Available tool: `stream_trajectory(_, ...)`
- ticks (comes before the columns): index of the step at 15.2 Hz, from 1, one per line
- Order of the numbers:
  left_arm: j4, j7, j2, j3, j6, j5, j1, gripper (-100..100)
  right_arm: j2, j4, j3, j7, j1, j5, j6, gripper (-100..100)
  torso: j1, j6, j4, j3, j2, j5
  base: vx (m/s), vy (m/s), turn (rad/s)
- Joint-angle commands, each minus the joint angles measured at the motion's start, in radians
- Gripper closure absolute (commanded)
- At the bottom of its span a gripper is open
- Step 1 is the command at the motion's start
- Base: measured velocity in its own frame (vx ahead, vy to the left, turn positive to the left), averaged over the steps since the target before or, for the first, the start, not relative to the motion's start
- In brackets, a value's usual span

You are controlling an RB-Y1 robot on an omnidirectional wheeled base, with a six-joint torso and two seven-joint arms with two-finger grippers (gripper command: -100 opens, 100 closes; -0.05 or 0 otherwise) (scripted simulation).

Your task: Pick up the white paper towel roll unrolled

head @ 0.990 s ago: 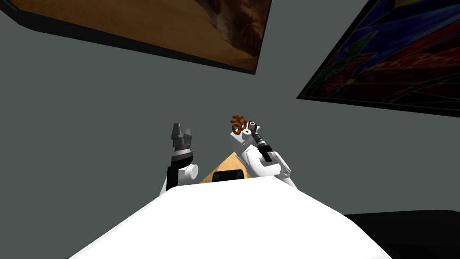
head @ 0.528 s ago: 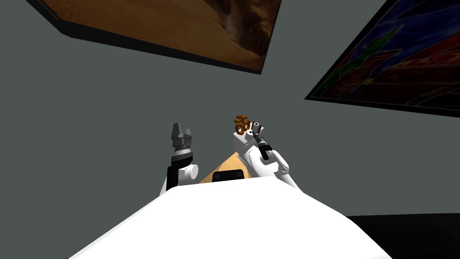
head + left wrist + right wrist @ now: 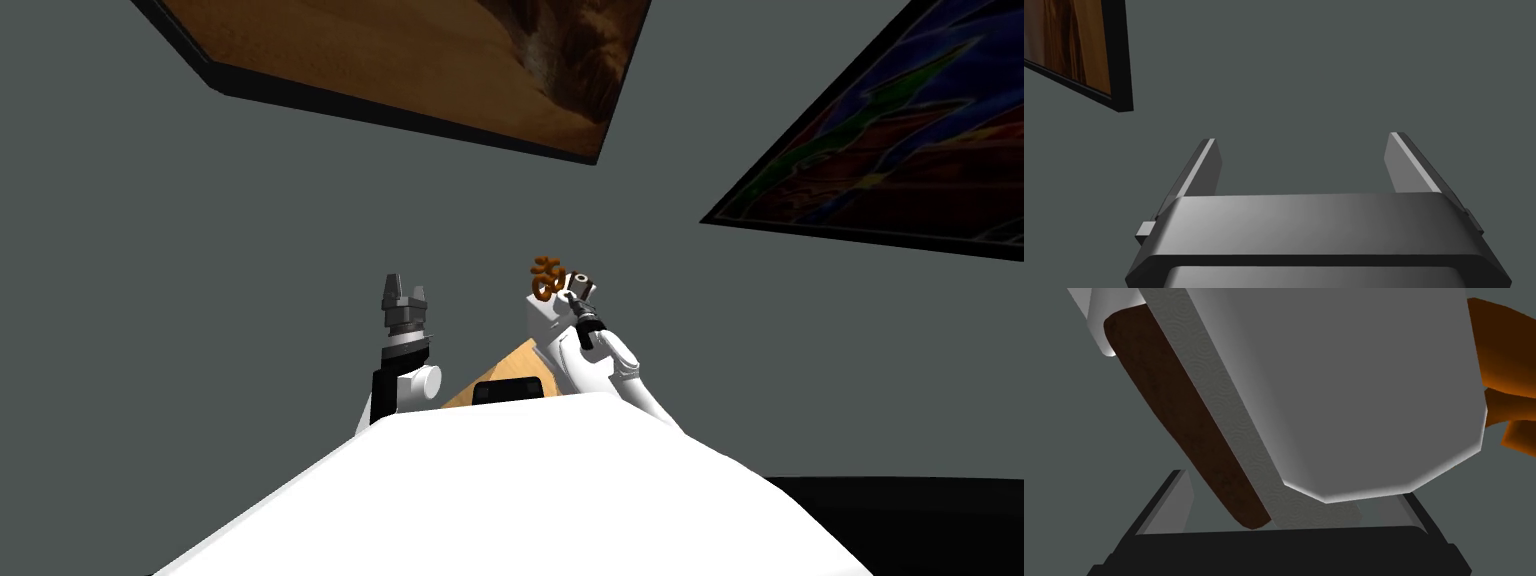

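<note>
Roll (image 3: pixel 1349 388) between the spread fingers (image 3: pixel 1171 508) of the right claw (image 3: pixel 1291 485)

Seen from the right wrist, the roll is very near: a big white, faceted mass that reaches down to the claw's dark body. A loose sheet (image 3: pixel 1224 403) with a faint swirl print runs along one side of it. A dark brown strip (image 3: pixel 1184 423) lies against that sheet, and both slant down toward the body. The claw is released, its two fingers about as wide apart as the left claw's. One finger stands clear of the brown strip, with grey wall showing in the gap. The other just shows at the roll's lower edge, and I cannot tell whether it touches. An orange thing (image 3: pixel 1504 353) sticks out from behind the roll on that second finger's side.

From the head, the right arm reaches forward, right of centre, with the white roll at its tip and the orange thing just beyond. Below the arm are a tan wedge of wood (image 3: pixel 500 372) and a black box (image 3: pixel 508 391). I cannot tell whether the roll rests on anything. Behind is a grey wall (image 3: pixel 200 300) with two framed pictures, a brown one (image 3: pixel 420 70) and a dark many-coloured one (image 3: pixel 900 140).

The left claw (image 3: pixel 404 290) is held up beside the right arm, well apart from the roll. It too is released, with its fingers spread.
</note>
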Motion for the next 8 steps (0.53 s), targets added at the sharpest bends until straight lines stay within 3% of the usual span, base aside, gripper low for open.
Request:
stream_trajectory(1,0.000,0.000,0.000,0.000,0.000,0.000,0.000,0,-0.010,0.027,0.007,-0.002,-0.013,0.050,0.050,-100,0.000,0.000,0.000,0.000,0.000,0.000,0.003,0.032,0.093)
stream_trajectory(7,0.000,0.000,0.000,0.000,0.000,0.000,0.000,0,-0.029,0.097,0.015,-0.008,-0.051,0.166,0.160,-100,-0.002,-0.001,-0.002,-0.003,-0.003,-0.002,-0.001,0.033,0.087)
stream_trajectory(8,0.000,0.000,0.000,0.000,0.000,0.000,0.000,0,-0.029,0.097,0.015,-0.008,-0.051,0.166,0.161,-100,-0.003,-0.001,-0.002,-0.003,-0.005,-0.002,-0.003,0.030,0.072)
